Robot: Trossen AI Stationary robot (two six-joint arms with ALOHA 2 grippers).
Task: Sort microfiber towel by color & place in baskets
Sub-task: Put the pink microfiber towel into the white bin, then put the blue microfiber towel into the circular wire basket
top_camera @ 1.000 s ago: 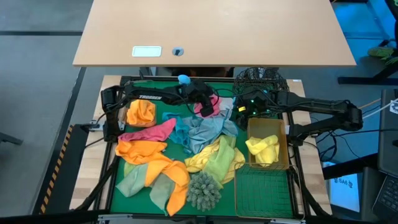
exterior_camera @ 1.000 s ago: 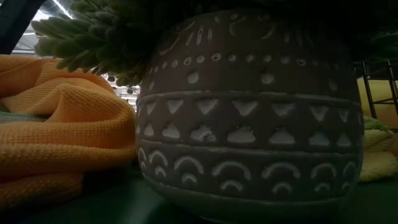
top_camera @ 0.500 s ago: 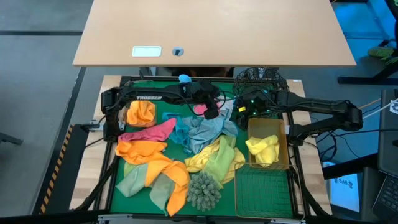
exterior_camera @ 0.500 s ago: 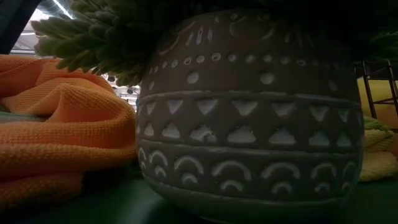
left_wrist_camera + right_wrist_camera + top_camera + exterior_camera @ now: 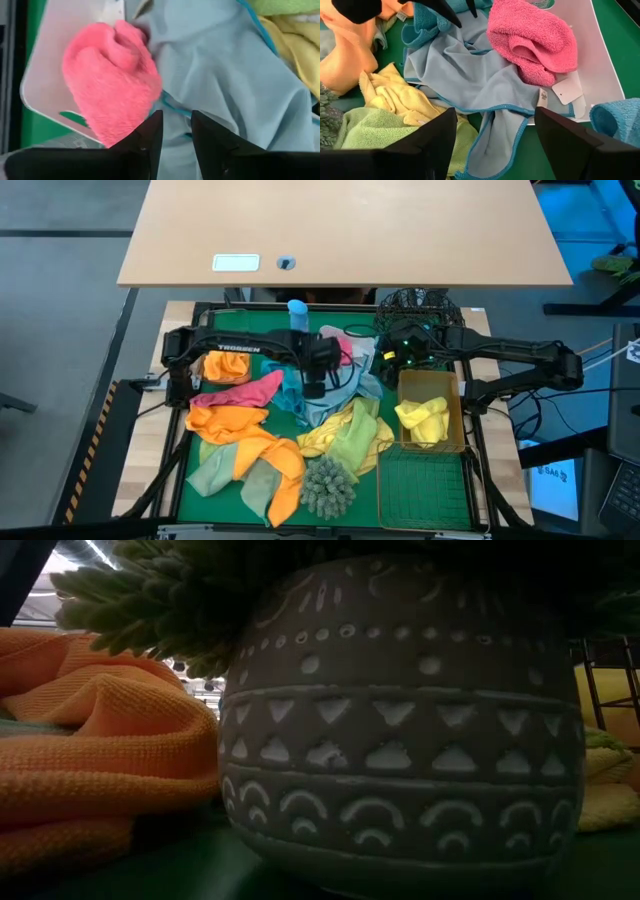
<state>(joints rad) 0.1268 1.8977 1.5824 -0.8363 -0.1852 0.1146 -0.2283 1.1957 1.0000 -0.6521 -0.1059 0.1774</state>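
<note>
A heap of microfiber towels covers the green mat: orange (image 5: 235,425), yellow (image 5: 330,432), pale green (image 5: 215,472), a long pink one (image 5: 240,392) and a grey-blue one with teal hem (image 5: 335,395). A pink towel (image 5: 112,82) (image 5: 532,40) lies in the white tub (image 5: 600,65). My left gripper (image 5: 313,387) (image 5: 177,130) hovers just above the grey-blue towel (image 5: 230,75), fingers slightly apart and holding nothing. My right gripper (image 5: 387,360) (image 5: 495,120) is wide open above the heap's far right part. A yellow towel (image 5: 423,418) lies in a gold basket (image 5: 452,385).
A second gold basket (image 5: 420,485) stands at the near right, a black mesh basket (image 5: 420,305) at the far right, a blue bottle (image 5: 297,310) at the far edge. A patterned pot with a shaggy clump (image 5: 328,485) fills the low view (image 5: 400,740), beside orange cloth (image 5: 90,740).
My left gripper has moved from the pink towel at the tub toward the table's near edge and a little left, and now stands over the grey-blue towel. The pink towel has stayed behind in the white tub, apart from the gripper.
</note>
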